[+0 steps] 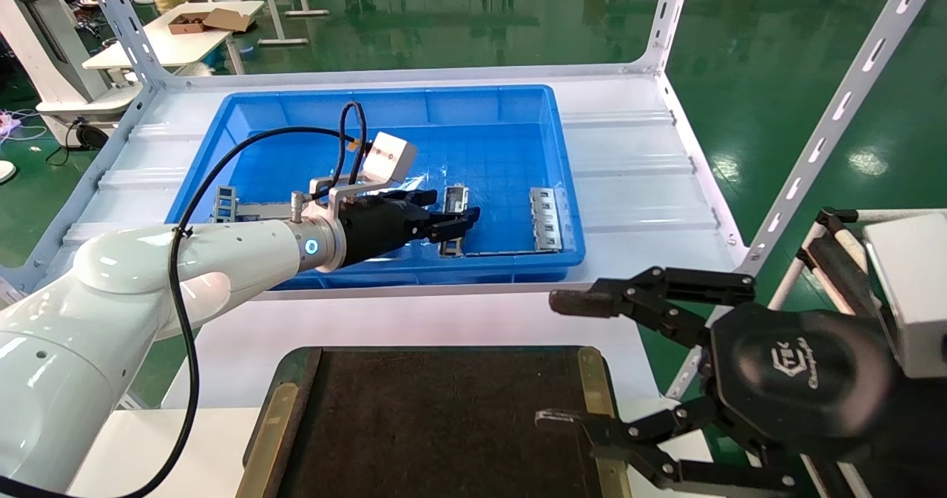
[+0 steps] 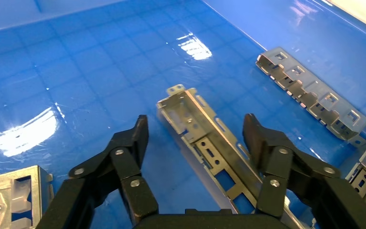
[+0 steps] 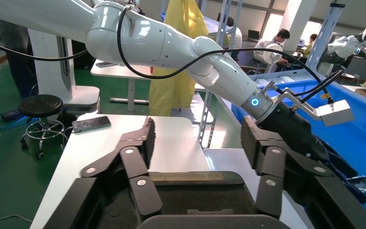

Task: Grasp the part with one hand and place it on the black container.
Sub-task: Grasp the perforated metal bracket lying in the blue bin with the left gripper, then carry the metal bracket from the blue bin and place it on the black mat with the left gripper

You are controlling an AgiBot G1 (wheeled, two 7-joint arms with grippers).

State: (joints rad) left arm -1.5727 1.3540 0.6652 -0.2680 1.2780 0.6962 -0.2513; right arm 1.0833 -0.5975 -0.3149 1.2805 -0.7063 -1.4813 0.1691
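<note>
I see left gripper (image 2: 195,136) inside blue bin (image 1: 244,124), fingers (image 2: 136,138) spread apart, 1 each side of part (image 2: 205,138), not clamped. Part lies flat on bin floor. Right gripper (image 1: 566,361) hangs wide open beside black container (image 1: 444,424), just outside bin's near wall.
</note>
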